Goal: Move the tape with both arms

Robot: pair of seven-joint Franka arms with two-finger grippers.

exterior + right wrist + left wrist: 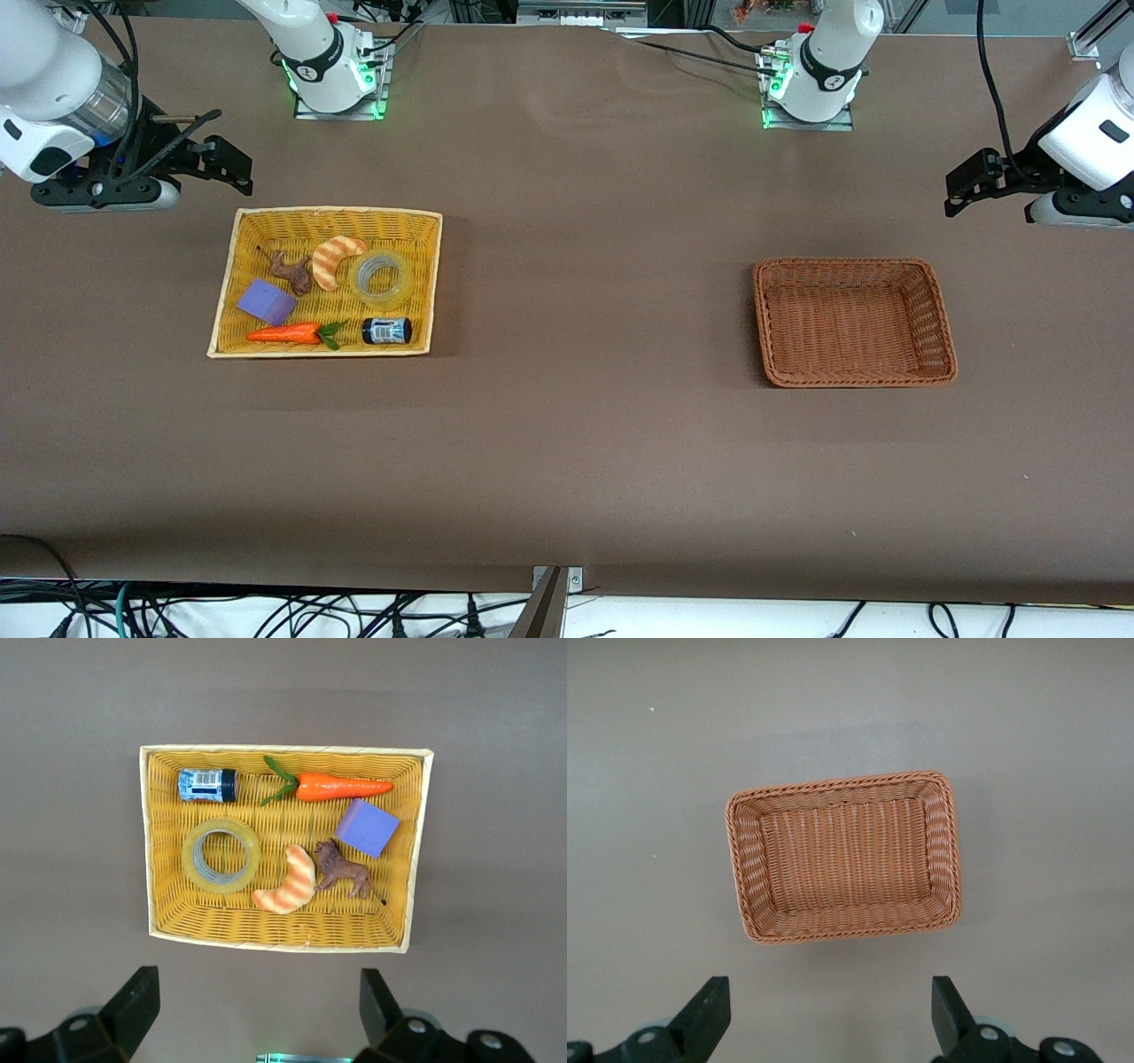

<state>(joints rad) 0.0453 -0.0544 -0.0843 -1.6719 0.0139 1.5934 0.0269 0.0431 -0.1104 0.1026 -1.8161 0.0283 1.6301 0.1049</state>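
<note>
The tape (381,277), a yellowish translucent ring with a grey core, lies flat in the yellow wicker basket (337,213) toward the right arm's end of the table. It also shows in the right wrist view (221,856), in the same basket (283,750). My right gripper (232,164) hangs open and empty over bare table beside that basket; in its wrist view the right gripper (257,997) has its fingers wide apart. My left gripper (961,186) hangs open and empty over bare table beside the brown basket (855,381), and shows open in its own view (830,1003).
The yellow basket also holds a striped croissant (335,260) close to the tape, a toy lion (291,270), a purple block (266,301), a carrot (288,334) and a dark jar (386,330). The brown basket (842,784) has nothing in it.
</note>
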